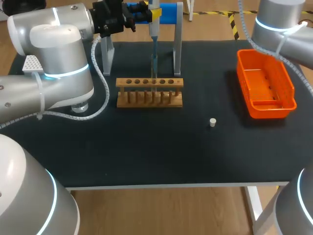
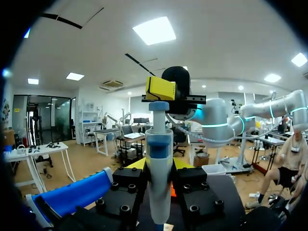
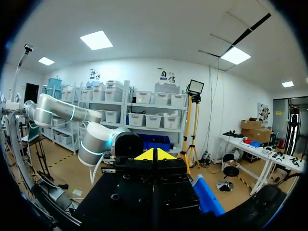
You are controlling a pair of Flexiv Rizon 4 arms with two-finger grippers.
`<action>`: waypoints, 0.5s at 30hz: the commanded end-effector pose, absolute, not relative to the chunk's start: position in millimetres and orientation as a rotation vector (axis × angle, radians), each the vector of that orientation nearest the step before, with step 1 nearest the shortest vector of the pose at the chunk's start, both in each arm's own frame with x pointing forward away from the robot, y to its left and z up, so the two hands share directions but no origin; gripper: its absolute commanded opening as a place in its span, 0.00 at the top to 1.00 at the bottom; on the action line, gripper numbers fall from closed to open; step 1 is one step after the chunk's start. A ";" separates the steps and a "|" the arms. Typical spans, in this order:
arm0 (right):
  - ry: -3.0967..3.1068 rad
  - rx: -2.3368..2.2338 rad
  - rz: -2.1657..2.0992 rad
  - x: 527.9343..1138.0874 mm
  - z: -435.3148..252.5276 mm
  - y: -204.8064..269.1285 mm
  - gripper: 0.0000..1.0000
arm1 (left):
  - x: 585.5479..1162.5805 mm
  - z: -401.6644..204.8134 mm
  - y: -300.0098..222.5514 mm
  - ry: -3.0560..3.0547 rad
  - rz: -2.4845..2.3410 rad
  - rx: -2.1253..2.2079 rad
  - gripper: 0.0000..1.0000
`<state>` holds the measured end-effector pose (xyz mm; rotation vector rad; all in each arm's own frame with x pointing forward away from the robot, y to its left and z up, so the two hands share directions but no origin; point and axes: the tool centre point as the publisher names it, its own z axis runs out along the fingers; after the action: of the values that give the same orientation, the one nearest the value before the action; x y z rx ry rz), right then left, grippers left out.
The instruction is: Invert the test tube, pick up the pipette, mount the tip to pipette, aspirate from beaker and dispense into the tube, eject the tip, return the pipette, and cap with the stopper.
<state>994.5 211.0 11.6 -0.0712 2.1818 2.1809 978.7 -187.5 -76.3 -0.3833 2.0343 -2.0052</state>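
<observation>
**Black table, pipette held over the rack**

Black matting covered the table [image 1: 146, 156], and dead centre on it stood the wooden rack [image 1: 149, 91] with its row of holes. Up above it hung the pipette [image 1: 153, 29], upright, with its thin lower end pointing down at the middle holes. Whether it went into a tube there, I could not tell.

The left arm [image 1: 54, 58] came in from its own side. In the wrist view the left gripper [image 2: 159, 164] was clamped on the pipette's white body, one yellow tip on each side and the blue collar just above them. Right behind stood the grey stand [image 1: 177, 29] with its blue bar [image 1: 168, 12].

Under the left arm a glass beaker [image 1: 80, 106] peeked out, mostly hidden. The small white stopper [image 1: 212, 122] sat alone on the mat, well apart from the rack. Farther to the right lay the orange tray [image 1: 272, 110].

The right arm [image 1: 281, 24] was up at the far corner. The right gripper [image 3: 154, 155] was clenched, yellow tips pressed together with nothing between them.
</observation>
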 end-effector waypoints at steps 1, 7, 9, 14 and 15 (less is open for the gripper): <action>2.184 -0.074 2.182 995.3 11.6 210.5 1.00 | 979.0 -76.5 -188.5 2.031 -2.006 -0.384 1.00; 2.182 -0.042 2.219 992.9 13.9 212.3 1.00 | 979.0 -76.5 -188.5 2.031 -2.006 -0.384 1.00; 2.184 -0.023 2.241 990.6 15.5 212.7 1.00 | 979.0 -76.5 -188.5 2.031 -2.006 -0.384 1.00; 2.186 0.019 2.288 985.6 18.3 216.2 1.00 | 979.0 -76.5 -188.5 2.031 -2.006 -0.384 1.00; 2.188 0.022 2.289 984.9 18.5 217.4 1.00 | 979.0 -76.5 -188.5 2.031 -2.006 -0.384 1.00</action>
<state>986.4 215.5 18.0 0.0147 2.1867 2.2925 978.6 -187.6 -76.3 -0.3833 2.0343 -2.0052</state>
